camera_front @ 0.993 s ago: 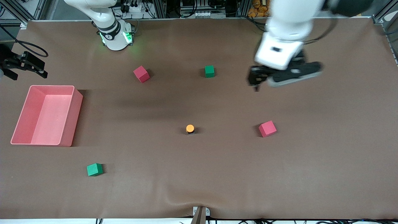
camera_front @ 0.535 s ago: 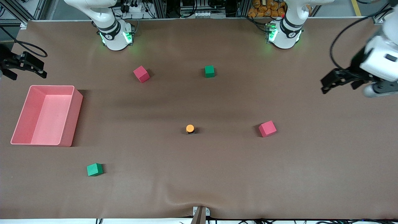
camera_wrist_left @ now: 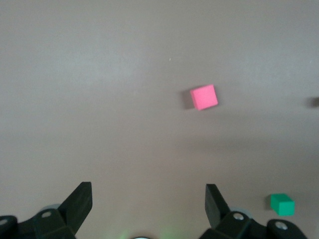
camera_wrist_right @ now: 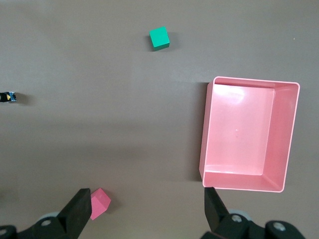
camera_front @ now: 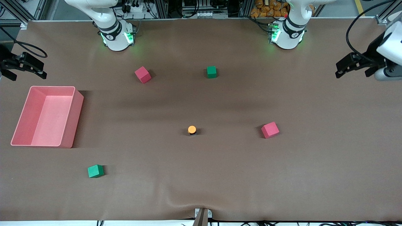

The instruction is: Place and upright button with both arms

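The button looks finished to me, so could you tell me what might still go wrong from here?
1. The button stands cap-up on a small base; any knock could tip it.
2. It sits alone mid-table, apart from the nearest red cube, so only an arm passing over it could strike it; the left gripper and right gripper hang open at the table's ends.

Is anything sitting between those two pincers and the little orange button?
Nothing visible does. The button stands alone mid-table on bare cloth. The left pincer and right pincer hang open at the table's two ends. The nearest red cube sits beside the button, toward the left arm's end, apart from it.
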You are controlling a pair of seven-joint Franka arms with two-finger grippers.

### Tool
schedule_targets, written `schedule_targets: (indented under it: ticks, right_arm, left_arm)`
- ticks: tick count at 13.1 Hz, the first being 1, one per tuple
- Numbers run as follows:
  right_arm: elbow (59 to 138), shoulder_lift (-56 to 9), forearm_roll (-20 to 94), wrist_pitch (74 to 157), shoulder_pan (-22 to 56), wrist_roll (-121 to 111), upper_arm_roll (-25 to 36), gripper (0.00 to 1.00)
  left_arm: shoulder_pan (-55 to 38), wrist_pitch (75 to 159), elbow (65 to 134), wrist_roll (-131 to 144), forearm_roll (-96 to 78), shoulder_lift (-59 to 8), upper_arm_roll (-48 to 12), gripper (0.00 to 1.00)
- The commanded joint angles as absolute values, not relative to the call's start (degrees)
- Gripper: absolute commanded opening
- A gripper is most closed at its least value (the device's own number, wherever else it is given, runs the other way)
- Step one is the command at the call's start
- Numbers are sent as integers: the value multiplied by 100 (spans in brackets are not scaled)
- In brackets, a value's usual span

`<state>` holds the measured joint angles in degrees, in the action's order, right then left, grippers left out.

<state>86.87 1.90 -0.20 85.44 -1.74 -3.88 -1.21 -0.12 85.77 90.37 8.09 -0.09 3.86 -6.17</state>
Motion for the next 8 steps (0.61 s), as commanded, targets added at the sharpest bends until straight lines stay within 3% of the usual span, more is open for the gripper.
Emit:
schedule_targets:
  ticks: [1, 8]
  right_arm:
    - [8789, 308, 0, 8534, -308, -439, -185, 100]
    - [8789, 308, 0, 8543, -290, -439, -193, 100]
  left_arm:
    - [-70, 8640, 9334, 712, 34, 642, -571, 100]
    - [-149, 8622, 9220, 650, 132, 642, -501, 100]
